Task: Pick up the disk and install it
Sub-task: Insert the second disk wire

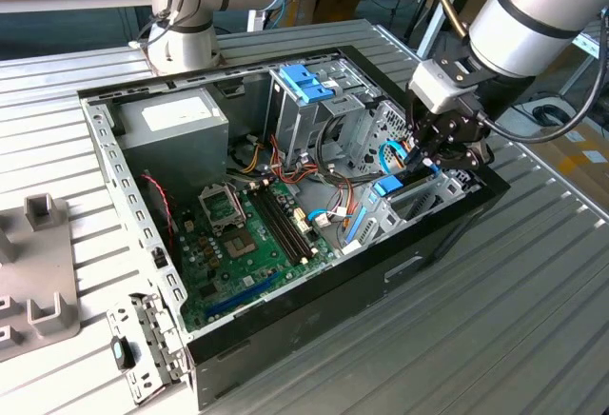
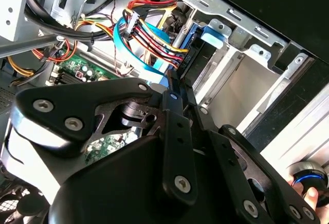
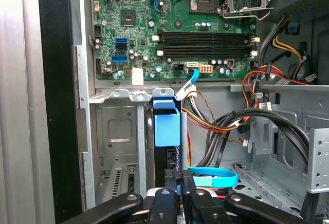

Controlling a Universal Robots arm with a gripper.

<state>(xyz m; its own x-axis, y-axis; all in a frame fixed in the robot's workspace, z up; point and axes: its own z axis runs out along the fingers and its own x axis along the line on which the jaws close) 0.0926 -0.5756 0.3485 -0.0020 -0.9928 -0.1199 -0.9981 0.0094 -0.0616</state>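
In the exterior view the gripper (image 1: pixel 433 158) hangs over the case's drive bay (image 1: pixel 419 201), while both wrist views show its fingers (image 3: pixel 181 183) clenched on the upright, blue-framed disk (image 3: pixel 167 124).

arm (image 1: pixel 533 15) reaching in from exterior view's right, wrist angled down, gripper (image 1: pixel 440 153) low, fingers (image 3: pixel 180 183) nearly together

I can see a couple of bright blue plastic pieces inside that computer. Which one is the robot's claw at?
The gripper is at the lower blue piece, the disk standing on edge in its bay by the case's front wall. The other, the blue latch, sits higher atop the metal drive cage, well apart.
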